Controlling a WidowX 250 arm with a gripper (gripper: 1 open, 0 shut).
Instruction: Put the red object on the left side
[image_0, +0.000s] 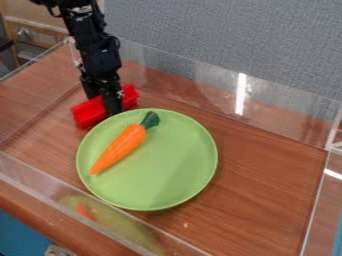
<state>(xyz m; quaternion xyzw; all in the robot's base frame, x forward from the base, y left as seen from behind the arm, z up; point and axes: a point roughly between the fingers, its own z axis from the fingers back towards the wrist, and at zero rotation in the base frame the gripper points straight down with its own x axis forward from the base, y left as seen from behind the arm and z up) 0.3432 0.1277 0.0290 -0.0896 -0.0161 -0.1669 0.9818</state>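
The red object (91, 111) is a bright red block lying on the wooden table just left of the green plate (181, 165), near its upper-left rim. My black gripper (107, 98) comes straight down onto the block's middle and is shut on it; its fingertips hide that part of the block. An orange carrot (123, 142) with a green top lies on the plate.
Clear plastic walls (227, 85) enclose the wooden table (267, 200) on all sides. A grey backdrop stands behind. Bare wood lies left of the block and right of the plate.
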